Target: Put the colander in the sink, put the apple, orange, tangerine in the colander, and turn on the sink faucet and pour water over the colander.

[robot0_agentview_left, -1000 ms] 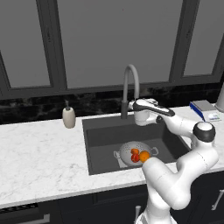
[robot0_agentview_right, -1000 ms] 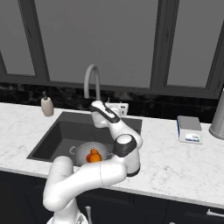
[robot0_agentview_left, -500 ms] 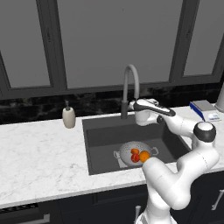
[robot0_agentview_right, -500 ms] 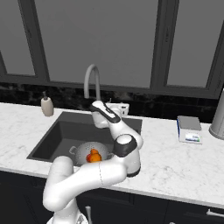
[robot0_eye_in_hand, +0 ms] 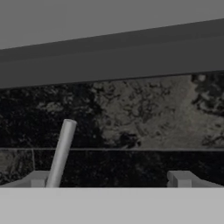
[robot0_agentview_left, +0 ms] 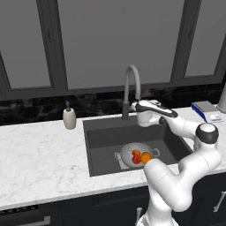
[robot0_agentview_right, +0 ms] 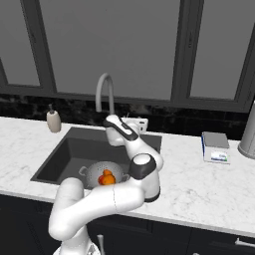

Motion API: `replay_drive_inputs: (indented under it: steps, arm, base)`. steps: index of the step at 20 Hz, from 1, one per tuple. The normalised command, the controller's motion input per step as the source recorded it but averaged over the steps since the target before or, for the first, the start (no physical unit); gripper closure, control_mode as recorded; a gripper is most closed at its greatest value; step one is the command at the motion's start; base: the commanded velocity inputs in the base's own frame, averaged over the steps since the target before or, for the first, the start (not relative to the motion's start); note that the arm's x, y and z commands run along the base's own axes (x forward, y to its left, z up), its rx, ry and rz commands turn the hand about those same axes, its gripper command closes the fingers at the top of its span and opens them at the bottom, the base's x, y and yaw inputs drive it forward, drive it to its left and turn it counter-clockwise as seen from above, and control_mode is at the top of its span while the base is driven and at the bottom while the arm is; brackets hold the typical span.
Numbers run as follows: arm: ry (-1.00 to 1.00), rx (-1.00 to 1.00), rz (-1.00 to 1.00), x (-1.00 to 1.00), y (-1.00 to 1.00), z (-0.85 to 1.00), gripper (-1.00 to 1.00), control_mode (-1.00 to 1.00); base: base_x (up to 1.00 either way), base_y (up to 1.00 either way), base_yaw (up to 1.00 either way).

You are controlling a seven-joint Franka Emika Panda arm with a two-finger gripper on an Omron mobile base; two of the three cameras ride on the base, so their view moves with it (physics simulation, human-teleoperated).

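Observation:
The colander (robot0_agentview_left: 128,152) (robot0_agentview_right: 93,173) sits on the floor of the sink (robot0_agentview_left: 106,137) (robot0_agentview_right: 67,154). Inside it lie the red apple (robot0_agentview_left: 137,160), the orange (robot0_agentview_left: 146,157) (robot0_agentview_right: 107,180) and the tangerine (robot0_agentview_left: 135,152). Behind the basin rises the sink faucet (robot0_agentview_left: 133,84) (robot0_agentview_right: 104,89). My gripper (robot0_agentview_left: 134,106) (robot0_agentview_right: 110,121) (robot0_eye_in_hand: 108,179) stands open right beside the faucet's lower stem, at the basin's back edge. In the hand view a thin grey faucet rod (robot0_eye_in_hand: 61,151) slants up just inside the left fingertip (robot0_eye_in_hand: 37,178), with nothing held.
A cream soap bottle (robot0_agentview_left: 69,118) (robot0_agentview_right: 53,121) stands on the marble counter left of the sink. A small blue-and-white scale (robot0_agentview_left: 206,110) (robot0_agentview_right: 215,147) and a metal vessel (robot0_agentview_right: 248,134) sit on the right. A dark backsplash and windows close the back.

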Motion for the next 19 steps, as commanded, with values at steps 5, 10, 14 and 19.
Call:
replay_drive_inputs:
  steps: [5,10,14,19]
  arm:
    - [0.00,0.00,0.00,0.02,-0.82,0.00,-1.00,-1.00]
    - [0.00,0.00,0.00,0.00,-0.71,-0.01,-1.00,-1.00]
    - [0.00,0.00,0.00,0.00,-0.41,0.00,-1.00,-1.00]
    - [0.01,0.00,0.00,0.00,-0.25,0.00,-1.00,-1.00]
  base:
    - [0.00,0.00,0.00]
    - [0.00,0.00,0.00]
    - [0.00,0.00,0.00]
    - [0.00,0.00,0.00]
